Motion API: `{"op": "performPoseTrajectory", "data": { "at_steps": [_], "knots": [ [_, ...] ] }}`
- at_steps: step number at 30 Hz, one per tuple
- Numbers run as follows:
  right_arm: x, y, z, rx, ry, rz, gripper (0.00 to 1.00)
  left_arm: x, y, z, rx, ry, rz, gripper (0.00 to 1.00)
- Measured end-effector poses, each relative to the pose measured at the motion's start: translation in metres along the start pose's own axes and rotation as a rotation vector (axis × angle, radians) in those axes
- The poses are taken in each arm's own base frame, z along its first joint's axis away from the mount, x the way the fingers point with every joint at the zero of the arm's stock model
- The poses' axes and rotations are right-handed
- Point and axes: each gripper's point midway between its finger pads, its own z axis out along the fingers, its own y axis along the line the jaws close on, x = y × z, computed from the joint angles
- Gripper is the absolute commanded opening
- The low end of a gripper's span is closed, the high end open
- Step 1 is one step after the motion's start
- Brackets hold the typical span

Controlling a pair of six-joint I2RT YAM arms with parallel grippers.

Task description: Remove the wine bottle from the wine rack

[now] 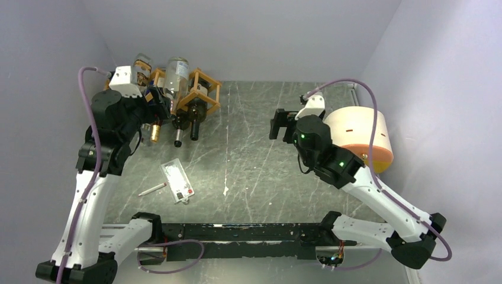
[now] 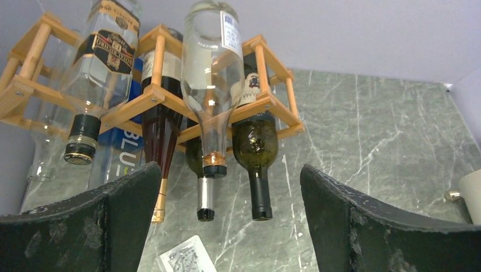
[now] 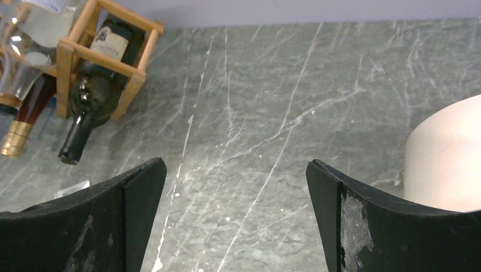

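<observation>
Crowding the far-left corner, the wine rack point(image 2: 159, 59) sits close to the left wall point(image 1: 35, 118) and back wall point(image 1: 254, 35), open only on its near and right sides. It carries bottles point(image 2: 212, 73), seven as far as their overlap allows counting. Its far-left cells are cut off in the right wrist view. The left gripper point(image 2: 230, 170) faces the rack just short of the necks, its two fingers spread wide with nothing between them. The dark green wine bottle point(image 2: 255, 144) lies in the rightmost cell, neck pointing toward the arms.

One card point(image 1: 177, 181) and one pen point(image 1: 152, 189) lie on the table point(image 1: 260, 171) nearer the bases, and bare marble stretches across the middle. The right gripper point(image 3: 235, 163) hangs over that stretch, fingers apart and empty. One cream cylinder point(image 1: 361, 133) stands just beside it, near the right wall point(image 1: 450, 89), partly hidden by the arm.
</observation>
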Motion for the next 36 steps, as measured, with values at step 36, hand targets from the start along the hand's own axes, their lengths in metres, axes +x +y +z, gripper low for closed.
{"op": "performPoseTrajectory", "data": {
  "at_steps": [36],
  "knots": [
    [0.052, 0.041, -0.001, -0.268, 0.167, -0.094, 1.00, 0.128, 0.020, 0.118, 0.399, 0.465, -0.494, 0.84]
  ]
}}
